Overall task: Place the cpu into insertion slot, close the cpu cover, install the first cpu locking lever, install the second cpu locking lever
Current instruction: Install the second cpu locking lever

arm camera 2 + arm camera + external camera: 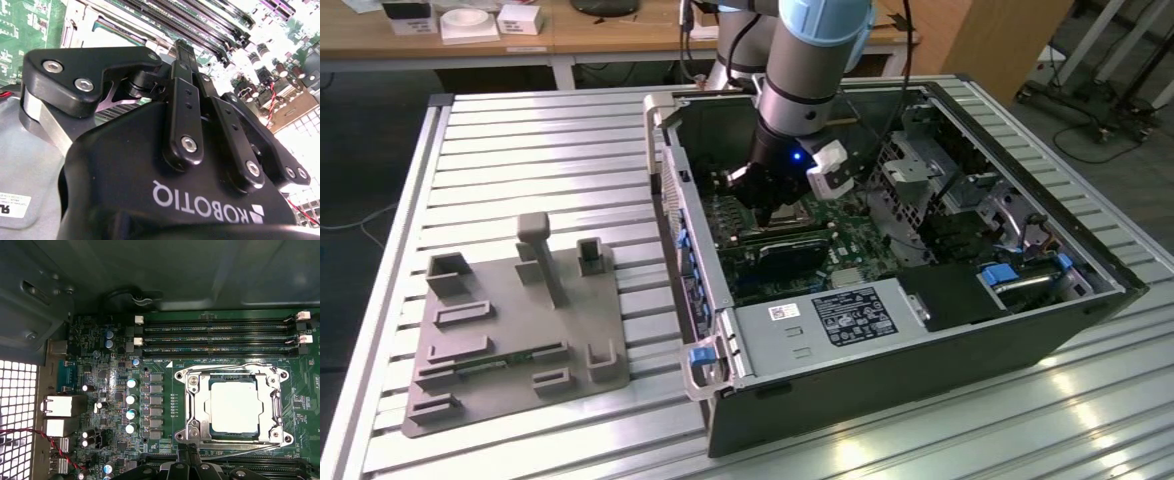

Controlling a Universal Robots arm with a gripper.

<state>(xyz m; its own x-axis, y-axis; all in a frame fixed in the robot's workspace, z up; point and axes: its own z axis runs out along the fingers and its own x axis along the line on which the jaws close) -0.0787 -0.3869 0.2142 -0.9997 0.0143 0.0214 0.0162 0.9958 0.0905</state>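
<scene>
The cpu (235,406) sits in the insertion slot (198,405), the cpu cover (233,374) closed over it. The gripper (189,450) hovers just beside the slot, fingers (182,107) pressed together, holding nothing.

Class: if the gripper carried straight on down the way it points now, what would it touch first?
Probably the edge of the cpu cover over the cpu; the gripper sits at that edge, though depth is unclear.

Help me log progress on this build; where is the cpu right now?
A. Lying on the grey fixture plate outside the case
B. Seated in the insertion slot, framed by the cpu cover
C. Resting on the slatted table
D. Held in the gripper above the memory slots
B: in the first wrist view the cpu sits in the insertion slot with the cpu cover framing it.
</scene>
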